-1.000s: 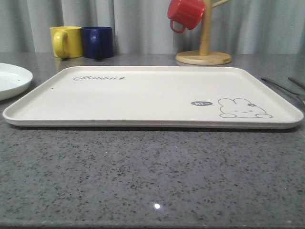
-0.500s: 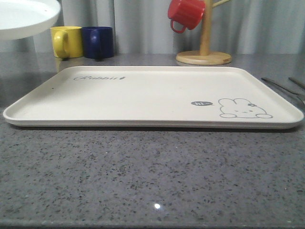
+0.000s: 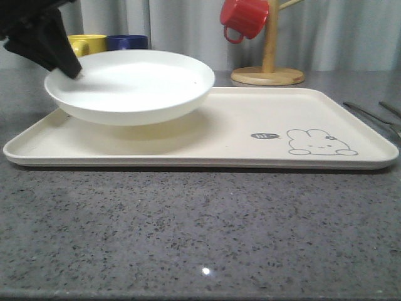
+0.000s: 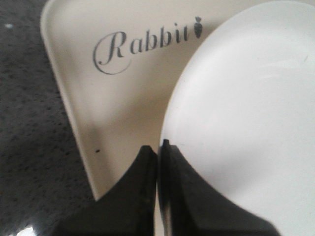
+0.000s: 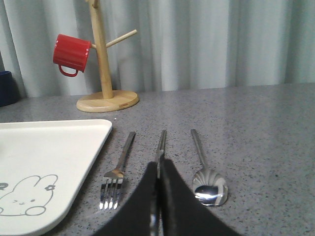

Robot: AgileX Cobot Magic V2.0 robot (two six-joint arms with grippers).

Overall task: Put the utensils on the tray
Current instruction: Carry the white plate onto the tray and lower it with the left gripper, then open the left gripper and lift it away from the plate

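The cream tray (image 3: 263, 119) with its rabbit drawing lies across the table's middle. My left gripper (image 3: 70, 68) is shut on the rim of a round white plate (image 3: 131, 84), which hangs just over the tray's left half. Seen from the left wrist, the fingers (image 4: 158, 146) pinch the plate (image 4: 246, 108) edge below the "Rabbit" script on the tray (image 4: 123, 98). To the right of the tray (image 5: 44, 147), a fork (image 5: 117, 173), chopsticks (image 5: 161, 140) and a spoon (image 5: 209, 187) lie side by side on the counter. My right gripper (image 5: 158, 164) is shut, low over the chopsticks' near end.
A yellow mug (image 3: 84, 42) and a blue mug (image 3: 128, 41) stand behind the plate at the back left. A red mug (image 3: 244, 17) hangs on a wooden mug tree (image 3: 268, 75) at the back right. Utensil handles (image 3: 366, 111) show at the far right edge.
The white plate has left the table at the far left, gone up, and now hangs over the tray's left half in my left gripper. The utensils have not moved.
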